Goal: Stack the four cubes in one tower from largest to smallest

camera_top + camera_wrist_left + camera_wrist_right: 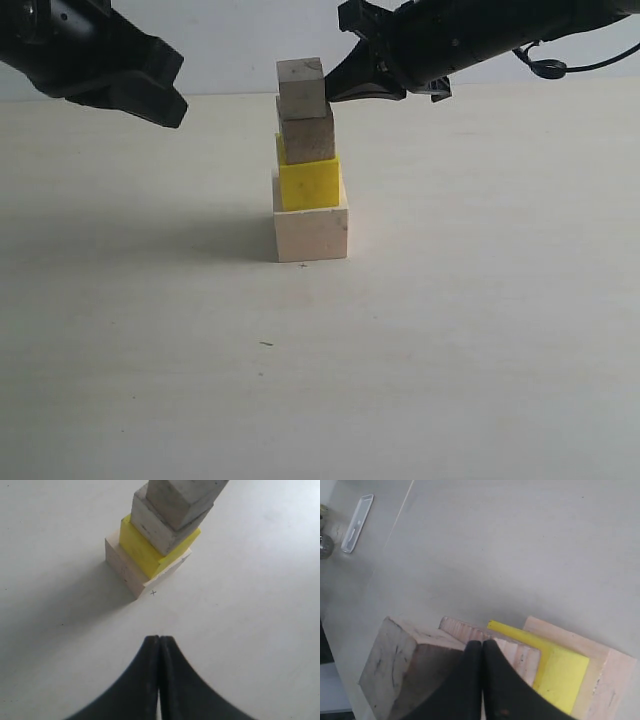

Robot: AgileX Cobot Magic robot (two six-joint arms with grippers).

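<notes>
The tower (305,150) is built on the tabletop (480,330): large pale cube (311,232), yellow cube (309,182), brownish cube (307,135), smallest cube (301,88) on top. Both jaws are pressed together, nothing pinched. The right jaws are seen just beside the tower's top, so they should be pulled away slowly, without a bump. The left jaws are seen well apart from the tower. No box or bowl is seen.

The pale table (480,350) bears a tiny cross mark (153,593) ahead of the left end effector (159,638). Well beyond the right end effector (482,641), a clear flat strip (357,523) lies near a metallic knob (325,545).
</notes>
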